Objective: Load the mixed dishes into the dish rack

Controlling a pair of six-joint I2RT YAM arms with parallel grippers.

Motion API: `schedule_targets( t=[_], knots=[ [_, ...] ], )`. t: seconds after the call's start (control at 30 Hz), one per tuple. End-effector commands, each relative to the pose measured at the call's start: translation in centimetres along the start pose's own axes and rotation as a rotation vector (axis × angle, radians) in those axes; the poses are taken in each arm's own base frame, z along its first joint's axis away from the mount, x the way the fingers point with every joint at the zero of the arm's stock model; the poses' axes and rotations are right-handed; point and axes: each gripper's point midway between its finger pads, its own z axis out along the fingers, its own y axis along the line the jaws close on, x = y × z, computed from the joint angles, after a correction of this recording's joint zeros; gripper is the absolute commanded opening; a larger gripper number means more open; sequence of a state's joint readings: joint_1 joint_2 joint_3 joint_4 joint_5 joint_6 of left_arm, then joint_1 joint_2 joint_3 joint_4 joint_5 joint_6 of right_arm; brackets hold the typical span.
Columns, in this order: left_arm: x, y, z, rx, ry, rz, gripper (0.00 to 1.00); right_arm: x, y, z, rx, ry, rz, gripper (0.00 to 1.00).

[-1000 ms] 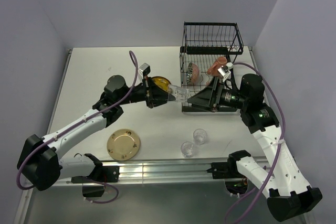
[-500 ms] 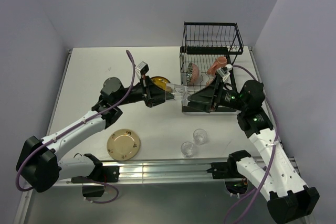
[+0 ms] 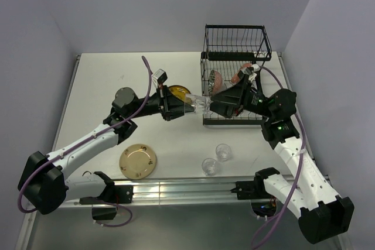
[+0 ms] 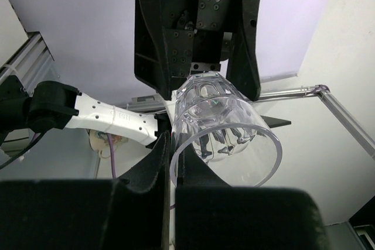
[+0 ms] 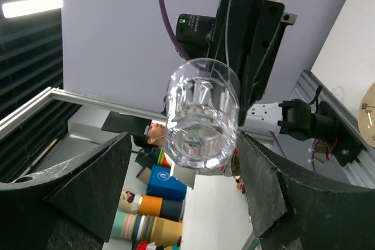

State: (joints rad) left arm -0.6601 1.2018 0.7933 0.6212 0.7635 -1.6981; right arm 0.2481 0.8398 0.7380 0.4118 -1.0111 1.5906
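Note:
My left gripper (image 3: 190, 107) is shut on the rim of a small clear glass (image 3: 201, 105) and holds it sideways in the air, just left of the black wire dish rack (image 3: 235, 44). In the left wrist view the fingers (image 4: 153, 165) pinch the glass wall (image 4: 225, 122). My right gripper (image 3: 215, 103) is open and faces the glass base. In the right wrist view the glass (image 5: 202, 118) sits between its spread fingers (image 5: 79, 194), apart from both. An orange-and-white mug (image 3: 240, 75) and another dish (image 3: 215, 80) are in the rack. The yellow patterned plate (image 3: 179, 91) lies behind the left wrist.
A tan plate (image 3: 138, 161) lies on the table at the near left. Two more clear glasses (image 3: 222, 151) (image 3: 209, 166) stand near the front edge, below the raised glass. The rack's tall basket stands at the back right against the wall.
My right gripper has risen a little, and its open fingers now flank the glass base. The left gripper has held the glass almost still.

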Motion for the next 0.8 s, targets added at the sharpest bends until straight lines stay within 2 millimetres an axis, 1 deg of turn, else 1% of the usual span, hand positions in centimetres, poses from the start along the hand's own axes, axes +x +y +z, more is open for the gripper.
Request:
schedule_targets(
  t=[0.0,0.13,0.2,0.33,0.4,0.43,0.47,0.5,0.53,0.57,0.6,0.63,0.67,0.7,0.73,0.77],
  knots=[
    [0.7,-1.9,0.1,0.05,0.032,0.066,0.0,0.1,2.8,0.5,-0.04,0.007,-0.083,0.8],
    [0.6,-1.6,0.3,0.029,0.036,0.083,0.0,0.2,2.6,1.0,-0.025,0.012,-0.076,0.8],
    [0.6,-1.3,0.4,0.012,0.034,0.081,0.0,0.4,2.5,1.2,-0.022,0.021,-0.071,0.78],
    [0.5,-1.0,0.4,0.003,0.031,0.083,0.0,0.6,2.1,1.8,0.002,0.035,-0.056,0.7],
    [0.5,-0.9,0.4,0.001,0.03,0.084,0.0,0.8,1.8,2.0,0.011,0.044,-0.056,0.63],
    [0.5,-0.8,0.4,0.0,0.032,0.086,0.0,0.7,1.8,2.0,0.011,0.041,-0.058,0.58],
    [0.5,-0.7,0.4,-0.002,0.032,0.086,0.0,0.7,1.7,2.0,0.012,0.034,-0.056,0.46],
    [0.6,-0.7,0.4,-0.001,0.036,0.087,0.0,0.6,1.7,2.0,0.013,0.028,-0.062,0.37],
    [0.6,-0.7,0.4,-0.002,0.038,0.09,0.01,0.5,1.6,2.0,0.019,0.026,-0.059,0.25],
    [0.7,-0.7,0.3,-0.004,0.036,0.093,0.05,0.5,1.5,2.0,0.021,0.029,-0.06,0.0],
    [0.7,-0.6,0.2,-0.009,0.031,0.093,0.23,0.5,1.3,2.0,0.031,0.03,-0.062,0.0],
    [0.6,-0.5,0.1,-0.013,0.021,0.103,0.34,0.4,0.8,2.0,0.053,0.024,-0.049,0.0],
    [0.4,0.0,-0.5,-0.04,-0.005,0.09,0.42,0.1,0.8,1.9,0.062,0.013,-0.058,0.0],
    [-0.1,0.2,-0.7,-0.058,-0.043,0.087,0.55,-0.2,0.4,1.7,0.08,-0.001,-0.085,0.0],
    [-0.2,0.3,-1.5,-0.069,-0.069,0.099,0.57,-0.8,-0.7,1.1,0.138,-0.029,-0.057,0.0],
    [-0.5,0.7,-2.1,-0.089,-0.096,0.092,0.57,-1.4,-0.8,0.8,0.158,-0.05,-0.072,0.0]
  ],
)
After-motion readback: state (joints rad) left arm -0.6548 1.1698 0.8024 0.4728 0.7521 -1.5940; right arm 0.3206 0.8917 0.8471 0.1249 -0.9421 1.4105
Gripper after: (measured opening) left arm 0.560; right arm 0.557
